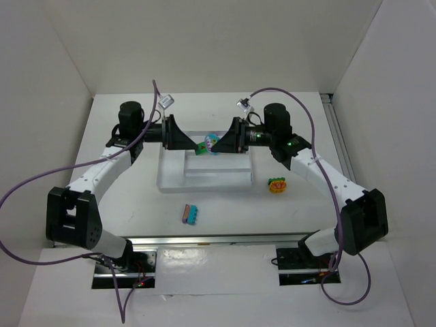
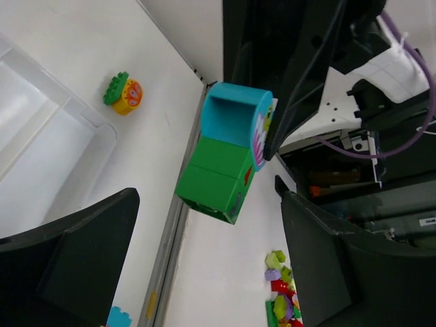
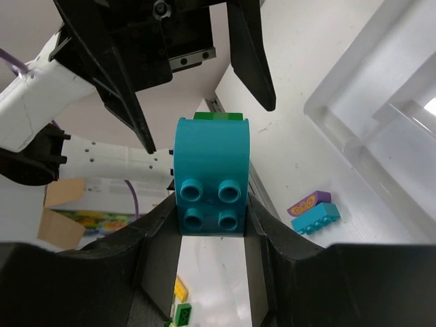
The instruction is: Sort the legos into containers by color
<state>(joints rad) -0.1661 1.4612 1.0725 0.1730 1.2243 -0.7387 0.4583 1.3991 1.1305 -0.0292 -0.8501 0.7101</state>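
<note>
Lego stack (image 2: 225,160), cyan on green: likely light, rigid, slick-sided. Right claw (image 3: 211,218) is clamping its cyan half over the tray (image 1: 170,178), 12 o'clock edge; left claw (image 1: 191,143) is gaping, empty. Suggested hold: green flanks.

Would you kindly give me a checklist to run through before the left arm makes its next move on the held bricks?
1. The right gripper shut on the cyan arched plastic brick: ok.
2. The left gripper open: ok.
3. The green square plastic brick joined to the cyan brick: ok.
4. Green brick deep enough between the left fingers: cannot tell.
5. Both bricks over the translucent white plastic tray: ok.
6. The purple-and-cyan stack and orange-and-green stack lying clear of both arms: ok.
</note>
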